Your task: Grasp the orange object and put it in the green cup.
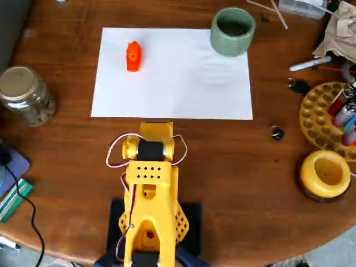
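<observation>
Seen from overhead, we find the small bright orange plastic block (133, 56) lying untouched near the upper left of a white paper sheet (172, 83) on the brown wooden counter (245, 167), well apart from the pale sage-green ribbed ceramic cup (232, 31) at the sheet's upper right corner. The yellow plastic robot arm (149, 183) sits folded below the sheet, apparently at rest; we cannot tell how its tool stands. We read no labels.
</observation>
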